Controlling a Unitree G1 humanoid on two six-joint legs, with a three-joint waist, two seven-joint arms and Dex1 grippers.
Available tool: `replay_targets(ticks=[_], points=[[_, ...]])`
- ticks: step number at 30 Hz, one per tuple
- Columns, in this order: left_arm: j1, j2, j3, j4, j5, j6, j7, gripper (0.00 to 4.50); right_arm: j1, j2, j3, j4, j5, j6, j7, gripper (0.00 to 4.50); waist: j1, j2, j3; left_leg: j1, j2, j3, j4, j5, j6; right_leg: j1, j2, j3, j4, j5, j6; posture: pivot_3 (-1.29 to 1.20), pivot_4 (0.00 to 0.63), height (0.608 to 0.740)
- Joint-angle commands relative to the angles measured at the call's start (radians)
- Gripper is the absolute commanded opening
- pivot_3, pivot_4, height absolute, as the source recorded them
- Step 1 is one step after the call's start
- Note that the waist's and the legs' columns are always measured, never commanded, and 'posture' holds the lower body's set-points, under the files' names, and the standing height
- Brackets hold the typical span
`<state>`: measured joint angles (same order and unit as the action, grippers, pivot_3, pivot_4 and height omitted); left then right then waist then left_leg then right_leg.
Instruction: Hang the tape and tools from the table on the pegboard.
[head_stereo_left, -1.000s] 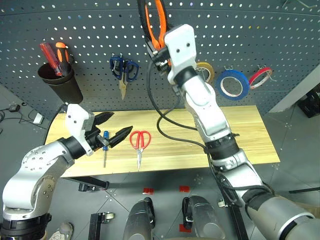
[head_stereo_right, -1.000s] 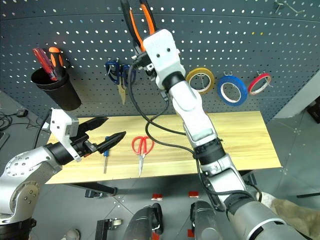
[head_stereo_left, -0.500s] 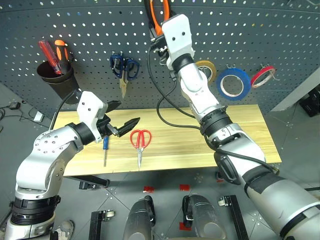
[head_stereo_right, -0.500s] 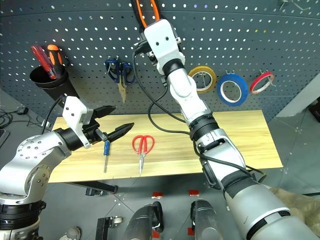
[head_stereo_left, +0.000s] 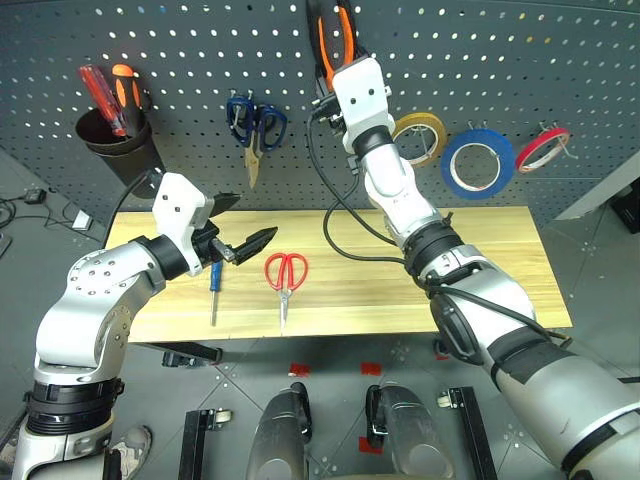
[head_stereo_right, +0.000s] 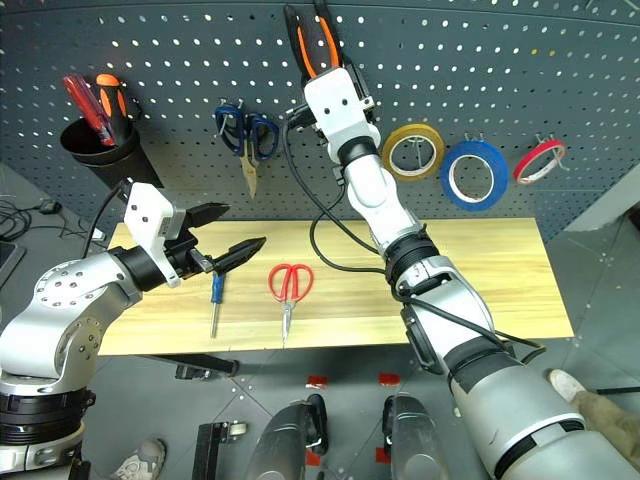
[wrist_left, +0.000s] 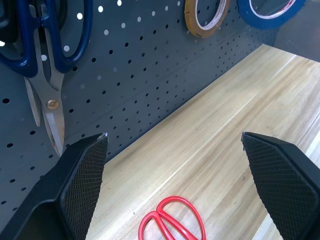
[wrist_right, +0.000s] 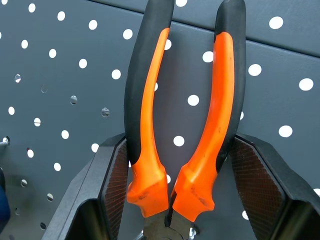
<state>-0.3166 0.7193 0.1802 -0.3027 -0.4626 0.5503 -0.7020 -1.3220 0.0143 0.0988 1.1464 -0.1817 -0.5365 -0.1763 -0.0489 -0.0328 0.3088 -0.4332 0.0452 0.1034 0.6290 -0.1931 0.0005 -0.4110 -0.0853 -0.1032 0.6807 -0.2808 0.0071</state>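
We've got the blue tape (head_stereo_left: 478, 164) hung on the pegboard (head_stereo_left: 520, 70) already. Right claw (wrist_right: 187, 165) is clamped on the pliers (head_stereo_left: 335, 45) up at the board (not hooked yet). Left claw (head_stereo_left: 232, 224) is spread wide and empty; red scissors (head_stereo_left: 285, 280) and screwdriver (head_stereo_left: 214, 290) wait near the counter's (head_stereo_left: 480, 270) left end.

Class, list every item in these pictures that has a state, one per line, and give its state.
Pliers: gripped by right gripper, handles up, at pegboard.
Left gripper: open, empty.
Red scissors: closed, lying on table.
Blue screwdriver: lying on table.
Blue tape: hung.
Blue scissors: hung.
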Motion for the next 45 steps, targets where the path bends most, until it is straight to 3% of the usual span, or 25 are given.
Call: replay_targets(ticks=[1,10,14,16,20,24,30,34,39,45], points=[[-0.002,-0.011,-0.009,-0.016,0.01,-0.032,-0.002,4.5,0.021,0.014,-0.019,-0.02,0.01,0.037,-0.018,2.76,0.001,0.0,0.0,0.0,0.0,0.0,0.0,0.0,0.0,0.0,0.0,0.0,0.0,0.0,0.0,-0.05,0.324,0.74],[0.004,-0.04,-0.026,0.021,0.041,-0.07,0.006,4.5,0.094,0.022,-0.052,-0.094,0.043,0.141,-0.008,2.76,0.002,0.0,0.0,0.001,0.0,0.0,0.001,0.0,0.0,0.001,0.0,0.0,0.001,0.0,0.0,-0.08,0.308,0.74],[0.021,-0.061,-0.023,0.031,0.049,-0.066,0.028,4.5,0.139,0.038,-0.069,-0.17,0.074,0.208,0.022,4.08,0.001,-0.001,-0.001,0.001,0.0,-0.001,0.001,0.0,0.0,0.001,0.0,0.0,0.001,0.0,0.0,-0.09,0.299,0.74],[0.029,-0.074,-0.025,0.034,0.053,-0.062,0.042,4.5,0.157,0.041,-0.068,-0.202,0.081,0.236,0.035,4.47,0.0,-0.001,-0.001,0.001,0.0,0.0,0.001,0.0,0.0,0.001,0.0,0.0,0.001,0.0,0.0,-0.1,0.293,0.74],[0.054,-0.108,-0.039,0.028,0.071,-0.033,0.099,4.5,0.23,0.04,-0.059,-0.335,0.095,0.318,0.084,4.47,-0.003,-0.001,-0.001,0.0,0.0,0.0,0.0,0.0,0.0,0.001,-0.001,0.0,0.0,0.0,0.0,-0.12,0.285,0.74],[0.116,-0.144,-0.064,-0.007,0.096,0.062,0.184,4.5,0.423,0.025,-0.014,-0.666,0.141,0.513,0.237,4.47,-0.006,-0.001,-0.001,0.0,0.0,0.0,-0.001,0.0,0.0,0.001,-0.001,0.0,-0.001,0.0,0.0,-0.14,0.278,0.74],[0.168,-0.227,-0.079,-0.036,0.128,0.23,0.349,4.5,0.714,-0.074,0.065,-1.148,0.275,0.859,0.5,4.47,-0.005,-0.002,-0.002,0.0,0.0,-0.001,-0.001,-0.001,0.0,0.0,0.0,0.0,0.0,0.0,0.001,-0.15,0.278,0.74],[0.19,-0.305,-0.124,-0.039,0.169,0.327,0.459,4.5,0.907,-0.193,0.086,-1.437,0.45,1.143,0.651,4.47,-0.005,-0.003,-0.003,0.0,0.0,-0.002,0.0,-0.001,0.001,0.002,-0.001,-0.001,0.0,0.0,0.001,-0.17,0.279,0.74],[0.176,-0.389,-0.155,0.024,0.227,0.359,0.553,4.5,0.977,-0.23,0.061,-1.546,0.555,1.288,0.677,4.47,-0.009,-0.003,-0.003,0.0,0.0,-0.004,0.0,-0.002,0.003,0.002,0.0,-0.002,0.001,0.0,0.001,-0.17,0.276,0.74],[0.135,-0.443,-0.194,0.17,0.29,0.345,0.606,4.5,0.973,-0.234,0.07,-1.564,0.578,1.322,0.666,4.47,-0.007,-0.004,-0.003,0.0,0.0,-0.004,0.001,-0.003,0.004,0.002,0.0,-0.002,0.001,0.0,0.001,-0.19,0.272,0.74]])
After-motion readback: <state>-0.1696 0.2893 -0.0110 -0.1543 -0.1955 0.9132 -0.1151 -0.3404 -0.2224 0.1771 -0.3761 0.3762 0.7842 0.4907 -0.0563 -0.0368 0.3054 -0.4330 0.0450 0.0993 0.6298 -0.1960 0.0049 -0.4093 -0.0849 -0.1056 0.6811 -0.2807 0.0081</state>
